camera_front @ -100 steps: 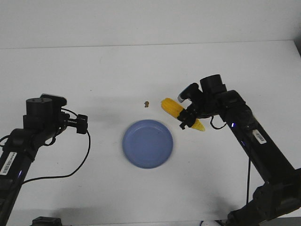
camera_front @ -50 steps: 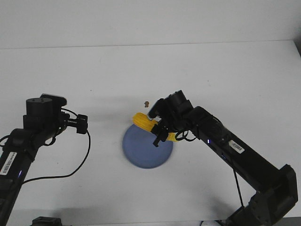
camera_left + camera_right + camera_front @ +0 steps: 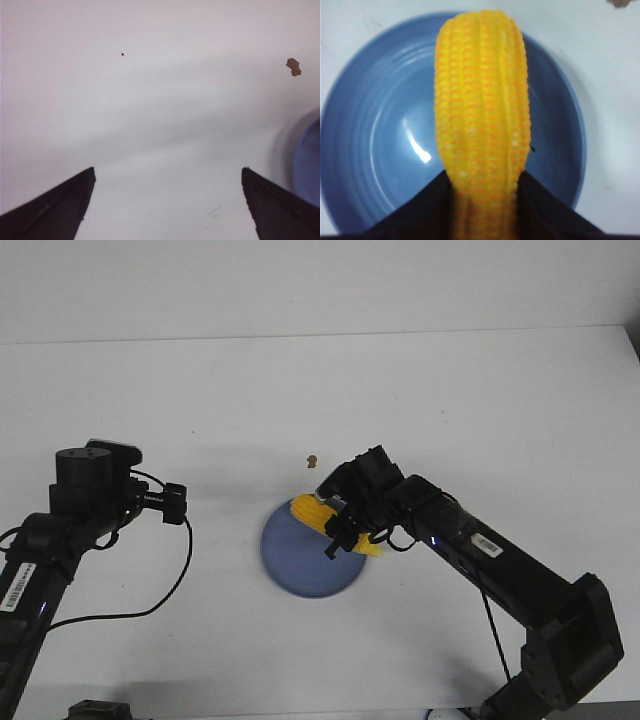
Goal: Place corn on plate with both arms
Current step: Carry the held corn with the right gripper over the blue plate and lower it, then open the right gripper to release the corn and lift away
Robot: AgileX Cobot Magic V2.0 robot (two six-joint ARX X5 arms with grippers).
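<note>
Left gripper point(image 3: 167, 200) idle over the matte white counter point(image 3: 200, 390), pointed black fingers spread wide. Smooth round blue plate point(image 3: 300, 560) mid-counter. Bumpy yellow corn point(image 3: 318, 515) pinched in the right gripper point(image 3: 340, 530), held over the plate's far rim.

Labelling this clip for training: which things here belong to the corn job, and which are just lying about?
Belongs to the job:
- corn, held by the right gripper
- plate beneath it
- left gripper, jaws apart, holding nothing

Just lying about:
- brown speck on the table
</note>
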